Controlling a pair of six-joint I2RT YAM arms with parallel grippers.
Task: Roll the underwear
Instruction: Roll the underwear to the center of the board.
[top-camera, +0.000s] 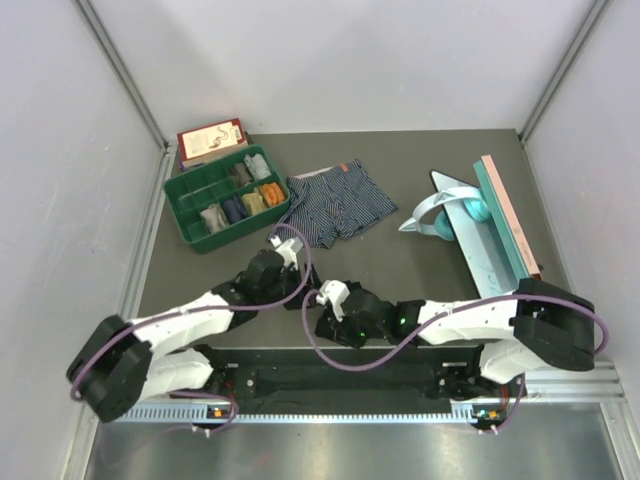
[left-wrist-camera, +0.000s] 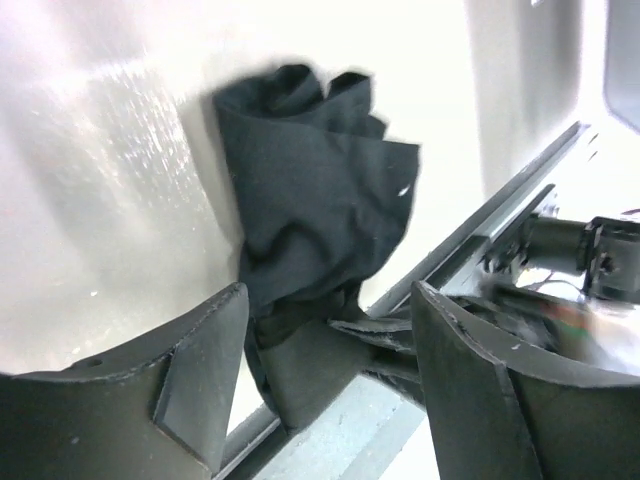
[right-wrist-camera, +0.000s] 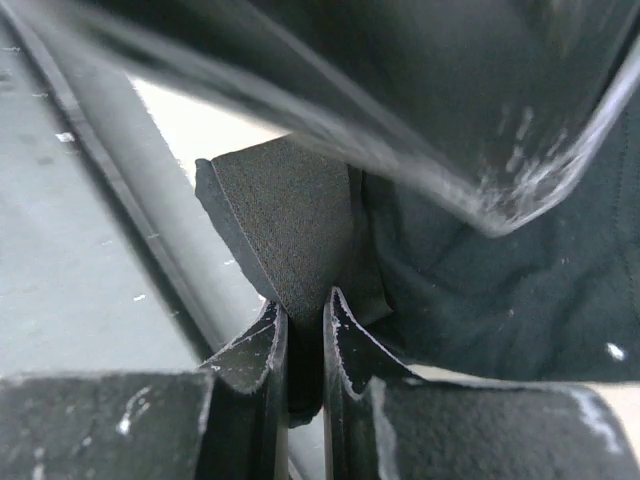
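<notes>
Behind, green tray and striped underwear, right hand pinching black underwear, left hand spread wide, grey surface, white walls.

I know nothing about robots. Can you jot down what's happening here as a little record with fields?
black underwear: crumpled near the front edge of the table
striped underwear: spread flat farther back, beside the green tray
left fingers: open, around the black underwear
right fingers: pinched shut on an edge of the black underwear
rolled: neither pair
</notes>
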